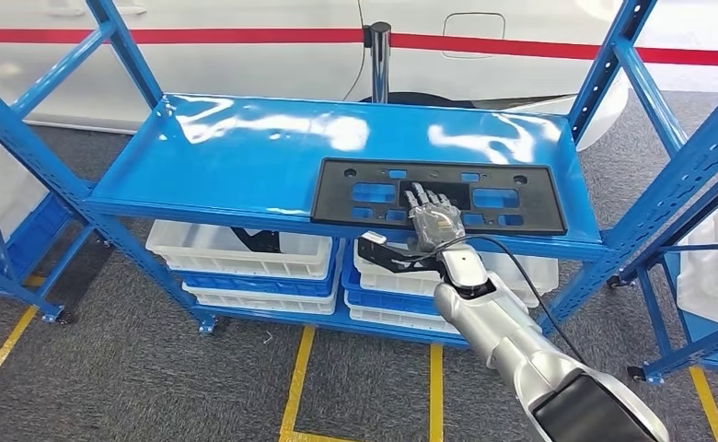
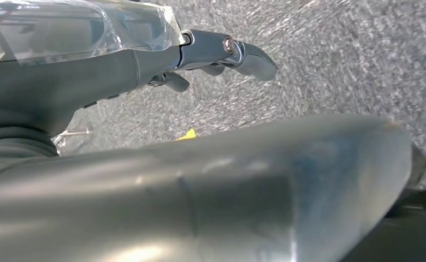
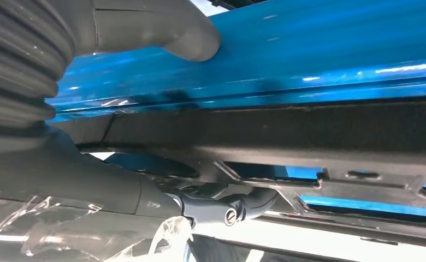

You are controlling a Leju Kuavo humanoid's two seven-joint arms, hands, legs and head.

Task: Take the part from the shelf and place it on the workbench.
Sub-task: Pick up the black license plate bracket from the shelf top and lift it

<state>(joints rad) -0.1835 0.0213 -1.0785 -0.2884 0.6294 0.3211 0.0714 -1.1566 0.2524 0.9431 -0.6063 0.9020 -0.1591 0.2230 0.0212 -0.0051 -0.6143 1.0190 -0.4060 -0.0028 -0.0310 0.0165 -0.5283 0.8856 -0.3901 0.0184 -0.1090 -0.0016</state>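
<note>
Reaching over the shelf (image 1: 245, 157) edge, right hand (image 1: 435, 221) fingers (image 3: 243, 204) extended over the part (image 1: 521, 198).

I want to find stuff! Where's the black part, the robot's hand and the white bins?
black part (image 1: 355, 195), head view, its left end
right hand (image 1: 435, 221), head view, its back
white bins (image 1: 245, 250), head view, the left bin's rim

Grey carpet floor (image 1: 125, 368) crossed by yellow tape lines (image 1: 295, 387). Blue steel racking (image 1: 107, 221), glossy under overhead glare. White and blue plastic bins (image 1: 245, 262) stacked on lower tier. Behind, white car body (image 1: 245, 55) with red stripe (image 1: 199, 35); black post (image 1: 380, 60).
</note>
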